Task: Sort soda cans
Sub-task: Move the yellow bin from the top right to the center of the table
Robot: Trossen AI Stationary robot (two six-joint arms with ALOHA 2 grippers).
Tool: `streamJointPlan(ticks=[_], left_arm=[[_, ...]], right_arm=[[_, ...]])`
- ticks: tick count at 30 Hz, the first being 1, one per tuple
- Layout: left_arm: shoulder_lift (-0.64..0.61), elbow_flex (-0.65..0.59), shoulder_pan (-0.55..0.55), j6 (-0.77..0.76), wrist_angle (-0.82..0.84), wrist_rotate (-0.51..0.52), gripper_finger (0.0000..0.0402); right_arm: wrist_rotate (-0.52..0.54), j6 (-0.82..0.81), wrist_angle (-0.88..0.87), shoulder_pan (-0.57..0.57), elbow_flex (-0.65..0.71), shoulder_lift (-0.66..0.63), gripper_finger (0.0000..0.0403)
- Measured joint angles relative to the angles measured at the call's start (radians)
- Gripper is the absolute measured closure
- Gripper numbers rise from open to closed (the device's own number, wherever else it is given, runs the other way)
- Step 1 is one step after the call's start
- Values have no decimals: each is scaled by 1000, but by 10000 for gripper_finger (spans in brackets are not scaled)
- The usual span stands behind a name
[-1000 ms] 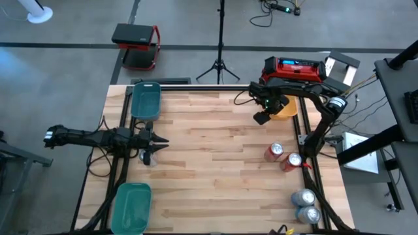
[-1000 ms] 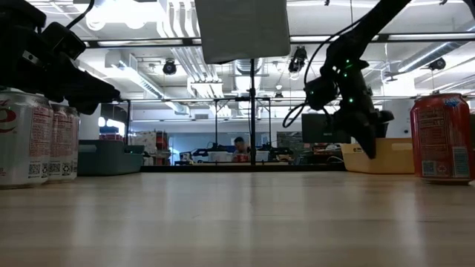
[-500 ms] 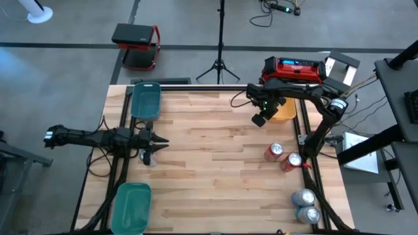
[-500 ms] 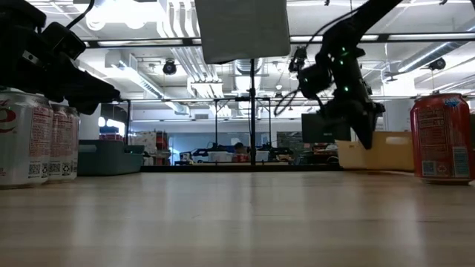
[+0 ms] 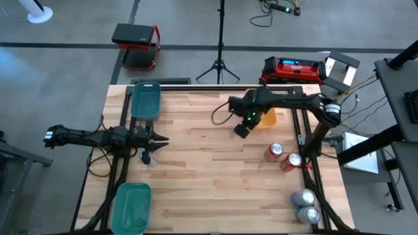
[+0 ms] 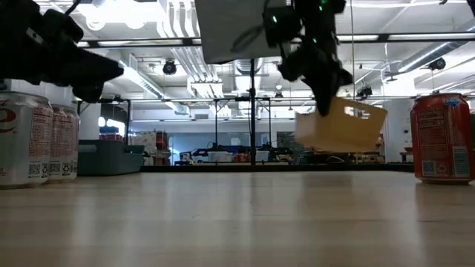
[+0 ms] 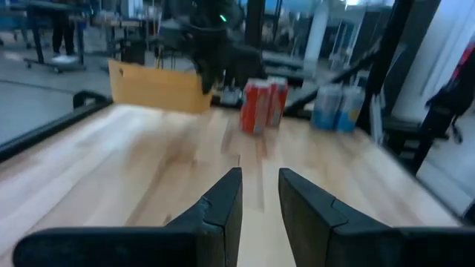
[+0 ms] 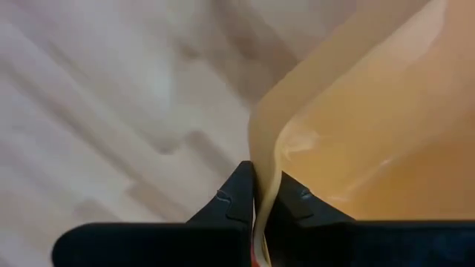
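Note:
My right gripper point(image 5: 241, 128) is over the middle of the table, shut on the orange tray point(image 5: 266, 117), which hangs tilted above the wood point(image 6: 341, 126). Two red soda cans point(image 5: 274, 152) point(image 5: 291, 161) stand at the right edge, and two silver ones point(image 5: 303, 198) point(image 5: 308, 213) stand nearer the front right corner. My left gripper point(image 5: 157, 140) hovers open at the left side, just above two more silver cans point(image 5: 149, 157), which show close up in the low view point(image 6: 22, 144). My right gripper pinches the orange tray's thin side wall at its rim point(image 8: 261, 167), one finger point(image 8: 300, 199) inside the tray and the other outside. The fingers come from above, slanting down. The tray is lifted clear of the table and hangs tilted.
A teal tray point(image 5: 145, 100) lies at the far left corner and a green tray point(image 5: 132, 205) at the near left corner. Bare wood stretches between them and the cans on the right.
My right gripper has carried the orange tray from the far right toward the table's middle, lifting it clear of the wood and tipping it. My left gripper has risen a little above the cans on the left.

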State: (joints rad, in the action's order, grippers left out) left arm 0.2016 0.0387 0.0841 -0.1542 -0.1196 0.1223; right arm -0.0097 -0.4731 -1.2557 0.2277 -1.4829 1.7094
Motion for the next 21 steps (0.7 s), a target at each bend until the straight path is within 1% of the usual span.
streamJointPlan(ticks=[5,8,10,12,14,16,21], left_arm=[[0,0,0,-12,-40,0,328],[3,0,0,-12,-77,0,328],[5,0,4,-39,-130,-6,328],[14,34,18,-59,-119,-9,328],[37,104,33,-65,-35,5,328],[71,205,44,-64,78,32,328],[179,476,74,-64,399,18,328]], right_arm=[[-3,-117,-3,-154,-114,60,392],[-33,-181,-4,-236,-150,103,391],[-45,-226,-4,-284,-168,134,391],[-47,-271,-9,-325,-184,160,391],[-47,-306,-13,-355,-194,182,391],[-43,-345,-10,-377,-199,200,391],[-43,-400,-11,-404,-199,260,390]])
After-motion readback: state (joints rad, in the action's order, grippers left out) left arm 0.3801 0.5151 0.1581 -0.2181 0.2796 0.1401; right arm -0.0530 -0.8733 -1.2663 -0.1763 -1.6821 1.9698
